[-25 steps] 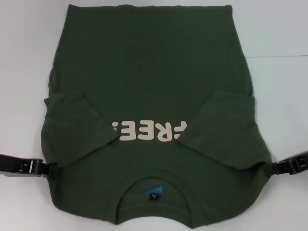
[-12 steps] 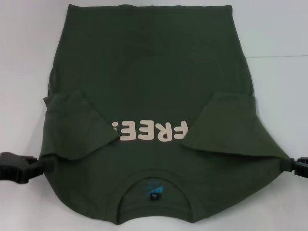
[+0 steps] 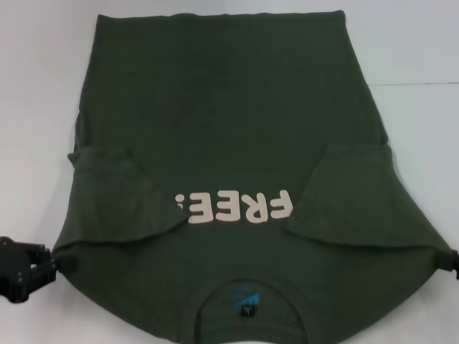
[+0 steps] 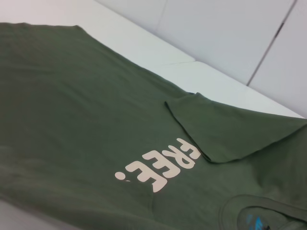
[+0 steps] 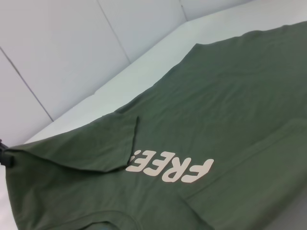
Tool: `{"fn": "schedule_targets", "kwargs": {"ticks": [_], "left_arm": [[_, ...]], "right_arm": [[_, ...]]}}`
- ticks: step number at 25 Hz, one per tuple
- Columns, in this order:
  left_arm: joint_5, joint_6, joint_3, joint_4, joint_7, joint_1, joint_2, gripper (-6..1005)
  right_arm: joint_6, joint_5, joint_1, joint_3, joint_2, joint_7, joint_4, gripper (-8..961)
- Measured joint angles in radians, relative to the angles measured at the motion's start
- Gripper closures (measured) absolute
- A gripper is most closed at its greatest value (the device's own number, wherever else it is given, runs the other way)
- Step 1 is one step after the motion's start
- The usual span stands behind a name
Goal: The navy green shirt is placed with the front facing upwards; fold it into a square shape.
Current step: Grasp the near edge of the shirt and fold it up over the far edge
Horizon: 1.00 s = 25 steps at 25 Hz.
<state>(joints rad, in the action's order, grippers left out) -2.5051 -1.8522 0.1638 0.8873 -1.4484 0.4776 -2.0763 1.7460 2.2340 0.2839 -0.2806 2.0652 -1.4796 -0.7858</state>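
Jaws of the left gripper [image 3: 44, 266] sit at the near-left shoulder corner of the navy green shirt [image 3: 229, 115], and the cloth there is drawn to a tight point right at the fingertips; they appear clenched on that corner. Right gripper [image 3: 450, 259]: only a dark tip shows at the edge of the head view, touching the opposite shoulder corner, which is likewise pulled to a point. The right jaws are clenched on the cloth.

Shirt lies spread on the white desk [image 3: 416, 57], front up, collar [image 3: 247, 292] nearest the robot, hem at the far side. Between the two grippers the shoulder line is stretched taut. Cream lettering [image 3: 233, 208] reads upside down from the head view, across the chest. Both short sleeves are folded inward over the torso: left sleeve [image 3: 118, 201] and right sleeve [image 3: 358, 197], each covering part of the chest beside the lettering, the right one meeting its first letter. A small blue-and-black label [image 3: 244, 299] shows inside the collar.

Left wrist view: the far sleeve flap [image 4: 230, 127] overlaps the body just beside the lettering. Right wrist view: the shoulder corner tapers toward a dark gripper part at the frame edge.
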Motion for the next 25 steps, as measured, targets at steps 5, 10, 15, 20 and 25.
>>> {"fn": "schedule_targets", "kwargs": {"ticks": [5, 10, 15, 20, 25], "left_arm": [[-0.001, -0.04, -0.013, 0.001, 0.071, -0.025, -0.005, 919], [-0.003, -0.101, -0.018, 0.008, 0.143, -0.057, -0.011, 917], [-0.008, -0.158, -0.026, 0.025, 0.215, -0.102, -0.02, 915], [-0.022, -0.202, -0.021, 0.063, 0.257, -0.143, -0.029, 912], [-0.023, -0.201, -0.031, 0.061, 0.257, -0.142, -0.029, 910]], "right_arm": [[0.035, -0.001, -0.037, 0.018, 0.011, 0.081, 0.011, 917], [0.118, 0.0, -0.081, 0.081, 0.017, 0.185, 0.025, 917], [0.187, 0.004, -0.139, 0.123, 0.018, 0.287, 0.043, 917], [0.215, 0.01, -0.204, 0.127, 0.017, 0.363, 0.071, 916], [0.219, 0.01, -0.214, 0.147, -0.003, 0.411, 0.121, 916]]}}
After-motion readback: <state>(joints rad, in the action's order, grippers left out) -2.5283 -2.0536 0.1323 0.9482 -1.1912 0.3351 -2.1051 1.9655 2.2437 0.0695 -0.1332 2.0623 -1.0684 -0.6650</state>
